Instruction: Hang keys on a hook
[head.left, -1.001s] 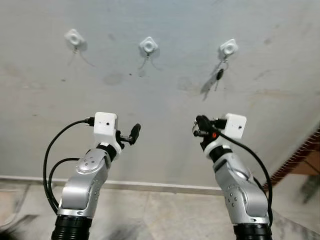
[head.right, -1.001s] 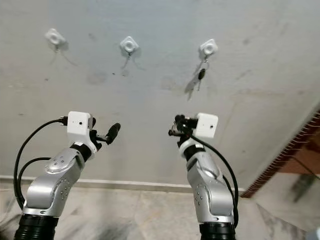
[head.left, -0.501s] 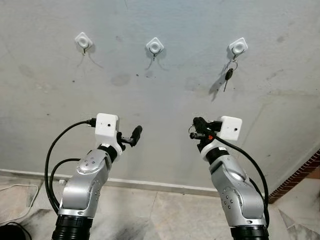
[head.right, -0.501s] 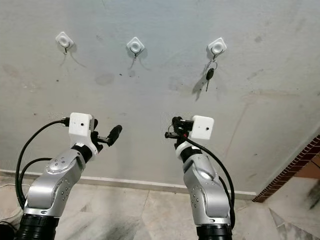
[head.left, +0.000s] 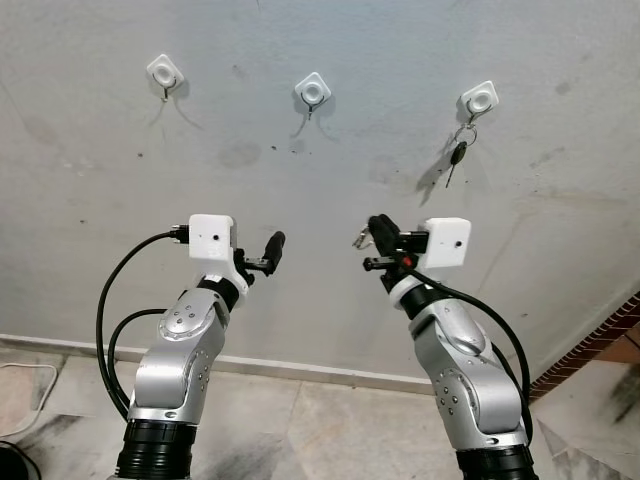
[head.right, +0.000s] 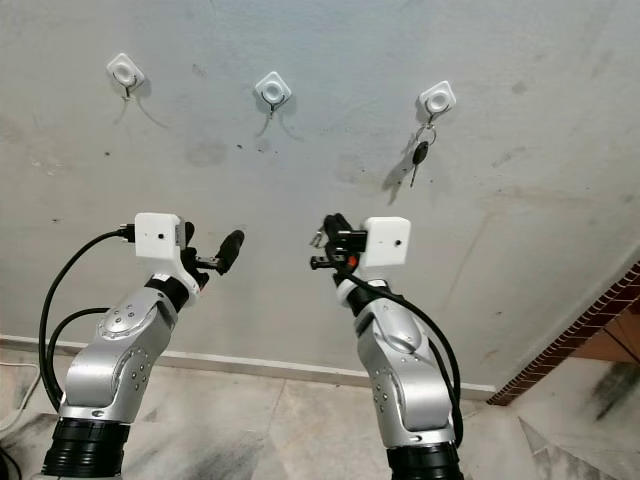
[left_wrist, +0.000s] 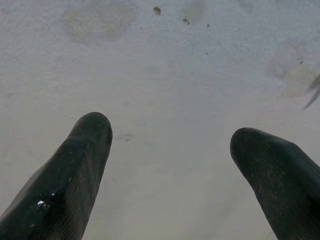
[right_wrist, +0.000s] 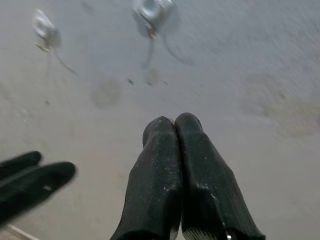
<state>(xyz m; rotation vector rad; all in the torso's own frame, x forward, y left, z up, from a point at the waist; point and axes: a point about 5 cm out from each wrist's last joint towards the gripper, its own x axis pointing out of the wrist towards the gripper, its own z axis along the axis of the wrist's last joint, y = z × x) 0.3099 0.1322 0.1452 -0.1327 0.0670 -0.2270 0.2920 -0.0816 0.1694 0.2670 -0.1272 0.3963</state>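
The keys (head.left: 456, 153) already dangle, long axis down, from the wall's rightmost hook (head.left: 479, 99), up and right of the nearer right claw (head.left: 372, 238), pressed together on another set of keys, while the left claw (head.left: 270, 252) stands spread.

Matt, rough plaster wall (head.left: 330, 170); glossy white plastic hooks (head.left: 479, 99).
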